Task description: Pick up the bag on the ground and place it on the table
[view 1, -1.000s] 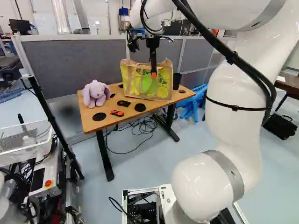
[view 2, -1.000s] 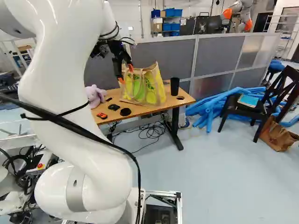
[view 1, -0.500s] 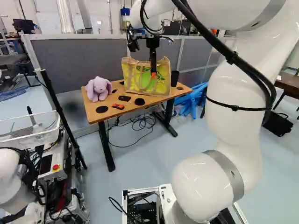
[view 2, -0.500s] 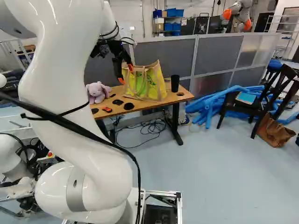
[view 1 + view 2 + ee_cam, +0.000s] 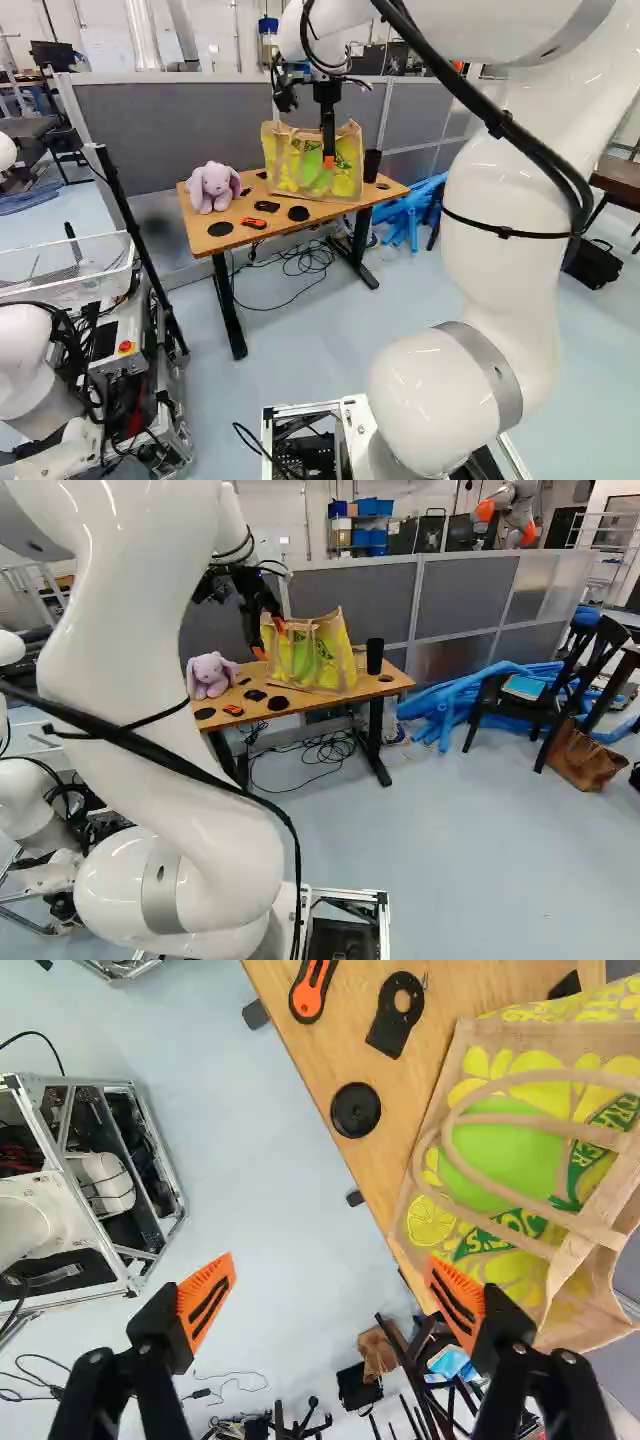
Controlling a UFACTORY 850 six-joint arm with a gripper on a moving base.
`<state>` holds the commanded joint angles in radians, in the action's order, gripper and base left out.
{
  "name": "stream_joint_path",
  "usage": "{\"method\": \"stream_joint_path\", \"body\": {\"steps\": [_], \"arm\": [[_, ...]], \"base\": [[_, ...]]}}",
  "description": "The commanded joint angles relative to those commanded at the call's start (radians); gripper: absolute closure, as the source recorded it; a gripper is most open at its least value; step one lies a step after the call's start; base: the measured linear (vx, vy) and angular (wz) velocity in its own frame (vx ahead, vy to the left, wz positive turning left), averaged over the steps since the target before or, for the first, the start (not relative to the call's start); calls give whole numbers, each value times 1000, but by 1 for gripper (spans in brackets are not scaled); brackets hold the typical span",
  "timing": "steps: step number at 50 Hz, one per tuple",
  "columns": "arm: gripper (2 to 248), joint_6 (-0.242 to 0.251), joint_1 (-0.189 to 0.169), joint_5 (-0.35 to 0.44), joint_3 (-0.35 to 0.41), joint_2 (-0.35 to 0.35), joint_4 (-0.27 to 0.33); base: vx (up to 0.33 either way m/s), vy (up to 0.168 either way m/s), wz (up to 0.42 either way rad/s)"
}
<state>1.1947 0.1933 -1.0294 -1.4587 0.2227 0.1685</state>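
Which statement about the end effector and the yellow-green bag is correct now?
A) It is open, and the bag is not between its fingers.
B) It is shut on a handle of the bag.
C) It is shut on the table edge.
A, because in the wrist view the end effector has its two fingers wide apart, and the bag is beside one finger, outside the gap.

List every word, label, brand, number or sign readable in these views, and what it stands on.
Bag: green and white lettering, partly covered and folded; no whole word I can quote.
Blue item on the chair: any print too small to read.
Arm's lower joint: a tiny mark, too small to read.
Nothing else readable.
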Motion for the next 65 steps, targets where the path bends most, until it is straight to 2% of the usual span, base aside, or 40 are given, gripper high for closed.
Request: {"method": "stream_joint_path", "body": {"steps": [33,65], "arm": [[3,-59,-9,93,67,-25,-8],[3,-188,-30,300,216,-79,-27]], "base": [[0,0,0],[0,0,0]]}}
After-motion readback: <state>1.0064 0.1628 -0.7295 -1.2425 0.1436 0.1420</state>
